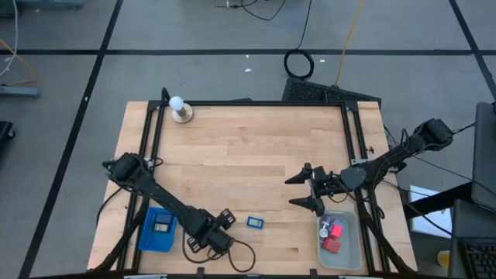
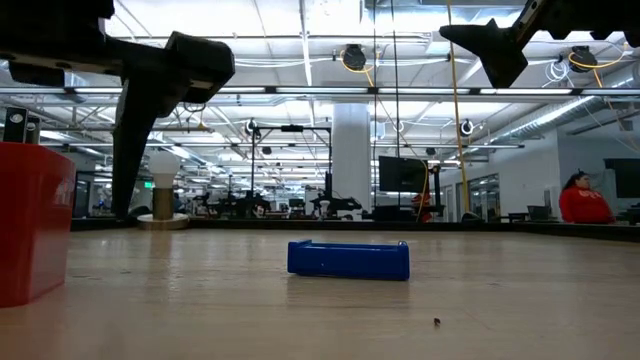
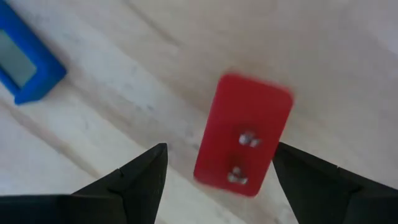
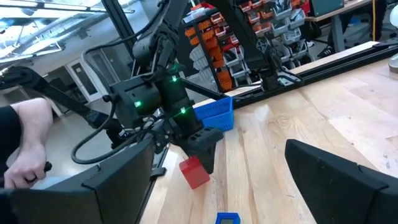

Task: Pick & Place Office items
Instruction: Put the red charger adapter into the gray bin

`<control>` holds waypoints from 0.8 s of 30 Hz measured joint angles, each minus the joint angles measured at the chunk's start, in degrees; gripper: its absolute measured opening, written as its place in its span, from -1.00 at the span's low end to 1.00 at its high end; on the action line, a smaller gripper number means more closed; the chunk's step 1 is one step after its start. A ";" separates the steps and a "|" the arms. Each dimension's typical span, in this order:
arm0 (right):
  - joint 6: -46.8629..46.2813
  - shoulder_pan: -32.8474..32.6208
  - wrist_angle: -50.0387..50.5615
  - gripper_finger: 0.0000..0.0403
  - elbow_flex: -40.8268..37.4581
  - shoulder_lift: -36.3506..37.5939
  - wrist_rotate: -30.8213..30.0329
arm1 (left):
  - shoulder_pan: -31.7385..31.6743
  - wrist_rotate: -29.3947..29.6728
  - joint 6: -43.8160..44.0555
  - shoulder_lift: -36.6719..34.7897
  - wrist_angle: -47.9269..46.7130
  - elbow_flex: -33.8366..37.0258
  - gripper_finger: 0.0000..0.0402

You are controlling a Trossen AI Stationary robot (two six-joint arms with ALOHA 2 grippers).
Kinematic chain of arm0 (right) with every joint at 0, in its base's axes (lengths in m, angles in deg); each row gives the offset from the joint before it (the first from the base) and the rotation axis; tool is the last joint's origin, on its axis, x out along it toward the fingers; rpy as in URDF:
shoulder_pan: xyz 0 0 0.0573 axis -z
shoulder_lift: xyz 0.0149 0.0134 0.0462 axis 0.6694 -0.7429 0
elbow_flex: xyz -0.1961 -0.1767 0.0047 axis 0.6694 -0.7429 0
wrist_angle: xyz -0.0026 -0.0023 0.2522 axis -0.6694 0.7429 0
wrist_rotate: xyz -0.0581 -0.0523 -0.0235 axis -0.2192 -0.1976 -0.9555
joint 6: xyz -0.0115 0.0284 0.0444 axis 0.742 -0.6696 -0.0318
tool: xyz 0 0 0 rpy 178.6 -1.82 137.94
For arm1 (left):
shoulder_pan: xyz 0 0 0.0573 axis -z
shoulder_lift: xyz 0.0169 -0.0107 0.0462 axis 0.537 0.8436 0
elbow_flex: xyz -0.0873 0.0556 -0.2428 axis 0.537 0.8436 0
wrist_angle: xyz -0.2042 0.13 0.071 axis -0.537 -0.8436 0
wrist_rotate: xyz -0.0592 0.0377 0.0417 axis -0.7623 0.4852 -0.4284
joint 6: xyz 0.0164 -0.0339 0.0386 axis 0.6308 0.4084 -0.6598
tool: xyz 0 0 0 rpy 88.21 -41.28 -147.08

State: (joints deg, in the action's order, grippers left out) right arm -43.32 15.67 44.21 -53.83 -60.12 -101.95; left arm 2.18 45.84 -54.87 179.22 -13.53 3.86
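Observation:
A red block (image 3: 244, 134) with two metal studs on its upper face lies on the wood near the table's front edge; the low view shows it at the left (image 2: 30, 220). My left gripper (image 1: 215, 232) points down over it, open. One finger stands on each side of the block with a gap to it. A small blue piece with a grey face (image 1: 256, 222) lies on the table just right of them (image 3: 25, 59). My right gripper (image 1: 291, 191) hangs open and level at mid-table, holding nothing.
A blue ribbed tray (image 1: 159, 230) with a greyish piece in it sits at the front left. A pale translucent bin (image 1: 345, 252) at the front right holds red pieces. A white ball on a tan base (image 1: 180, 111) stands at the far left. A person's hand (image 4: 25, 143) shows beyond the table.

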 joint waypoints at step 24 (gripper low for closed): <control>-0.01 0.00 -3.41 0.77 0.00 0.00 0.19 | -0.24 -4.73 0.90 -0.18 10.23 3.50 0.33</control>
State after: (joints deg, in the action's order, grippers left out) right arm -43.34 15.67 40.80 -53.83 -60.12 -101.77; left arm 1.94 41.11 -53.98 179.04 -3.30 7.36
